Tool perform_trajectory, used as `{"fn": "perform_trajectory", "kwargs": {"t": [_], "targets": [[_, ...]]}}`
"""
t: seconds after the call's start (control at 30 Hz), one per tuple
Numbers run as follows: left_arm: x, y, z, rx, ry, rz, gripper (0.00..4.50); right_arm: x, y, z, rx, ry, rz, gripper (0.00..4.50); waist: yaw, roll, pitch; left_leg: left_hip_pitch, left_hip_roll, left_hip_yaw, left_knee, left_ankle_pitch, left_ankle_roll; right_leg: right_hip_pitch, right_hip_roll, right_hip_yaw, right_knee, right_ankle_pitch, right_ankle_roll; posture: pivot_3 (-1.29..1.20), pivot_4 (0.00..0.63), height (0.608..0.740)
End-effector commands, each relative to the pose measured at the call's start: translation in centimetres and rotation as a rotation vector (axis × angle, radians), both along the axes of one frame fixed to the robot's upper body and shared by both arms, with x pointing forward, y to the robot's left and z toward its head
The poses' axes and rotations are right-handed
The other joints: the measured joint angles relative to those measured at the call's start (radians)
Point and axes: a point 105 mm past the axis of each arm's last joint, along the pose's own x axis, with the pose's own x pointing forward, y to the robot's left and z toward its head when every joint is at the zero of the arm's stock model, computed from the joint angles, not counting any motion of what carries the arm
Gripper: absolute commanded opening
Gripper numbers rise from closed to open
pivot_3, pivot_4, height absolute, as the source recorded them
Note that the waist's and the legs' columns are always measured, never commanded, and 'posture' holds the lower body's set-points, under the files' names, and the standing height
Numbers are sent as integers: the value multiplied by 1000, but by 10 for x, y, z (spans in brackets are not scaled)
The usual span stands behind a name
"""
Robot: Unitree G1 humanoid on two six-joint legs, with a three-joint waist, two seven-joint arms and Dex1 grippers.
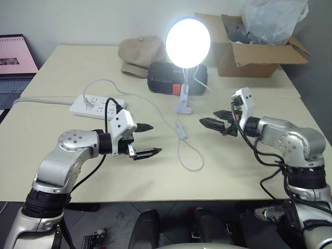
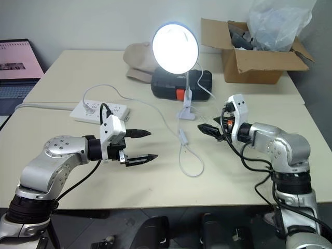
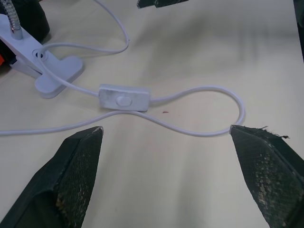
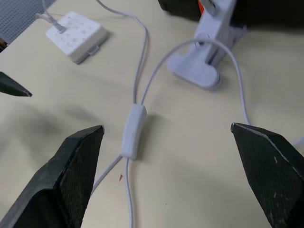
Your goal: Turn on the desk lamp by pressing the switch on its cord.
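Observation:
The desk lamp (image 1: 188, 42) stands lit at mid-table, its round head glowing white above the white clamp base (image 1: 182, 106). Its thin white cord (image 1: 192, 161) loops toward the table's front. The switch (image 1: 180, 132) lies flat on the table just in front of the clamp; the wrist views show the same switch (image 3: 124, 98) (image 4: 133, 130). My left gripper (image 1: 154, 139) hovers open to the left of the switch, pointing at it. From the right, my right gripper (image 1: 207, 118) also points at it, open and clear of it. Neither holds anything.
A white power strip (image 1: 96, 105) lies at the left with a plug in it. Behind the lamp sit a black case (image 1: 166, 78) and a beige cap (image 1: 140, 52). A cardboard box (image 1: 254, 54) stands at the back right, a laptop (image 1: 15, 57) at the far left.

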Motion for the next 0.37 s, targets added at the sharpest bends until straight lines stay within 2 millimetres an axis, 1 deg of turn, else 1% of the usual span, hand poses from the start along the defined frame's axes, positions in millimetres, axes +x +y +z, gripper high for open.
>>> {"fn": "perform_trajectory", "kwargs": {"t": [0.03,0.1,0.17,0.27,0.37], "targets": [[0,18,15,27,-55,38,4448,-19,-14,29,-106,-224,135,4488,1,0,0,0,0,0,0,0,0,0,0,0,0,0,0,0,150,740],[-3,25,17,34,-53,45,4448,-34,-22,33,-174,-237,223,4488,2,0,1,0,0,0,0,0,0,0,0,0,0,0,0,0,150,740],[-5,29,19,36,-48,46,4448,-41,-27,35,-209,-246,265,4488,2,0,0,0,0,0,0,0,0,0,0,0,-1,0,0,0,150,740],[-11,36,19,35,-24,53,4448,-48,-34,41,-241,-251,306,4488,-1,0,1,1,1,0,0,0,0,0,0,0,0,0,0,0,150,740],[-17,38,17,12,31,42,4448,-50,-37,42,-257,-254,320,4488,-1,0,1,1,1,0,0,0,0,0,0,0,0,0,0,0,150,740]]}}
